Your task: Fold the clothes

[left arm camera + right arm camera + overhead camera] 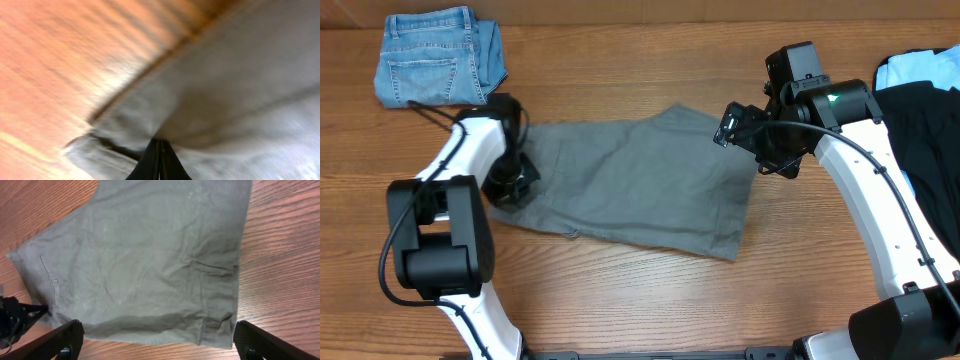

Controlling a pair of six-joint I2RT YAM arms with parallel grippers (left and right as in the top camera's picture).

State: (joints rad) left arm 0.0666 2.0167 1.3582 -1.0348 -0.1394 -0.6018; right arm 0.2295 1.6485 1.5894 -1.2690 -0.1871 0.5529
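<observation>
Wood-grain bench [620, 300] fills the overhead view, with the grey shorts [640, 180] spread flat across its middle. The left tool [159, 147] sits at the garment's left edge, shut but holding no cloth. The right tool [738, 128] hangs spread wide above the right end, gripping nothing.

The likely risk is that only one end will be held; neither is yet. A pull from the left alone would probably drag or bunch the whole garment rather than fold it, and a thin pinch may slip free.

No container appears anywhere. Folded denim jeans [435, 58] lie at the far left corner, and a black garment [920, 130] and a light-blue garment [920, 68] lie loose at the right edge.
</observation>
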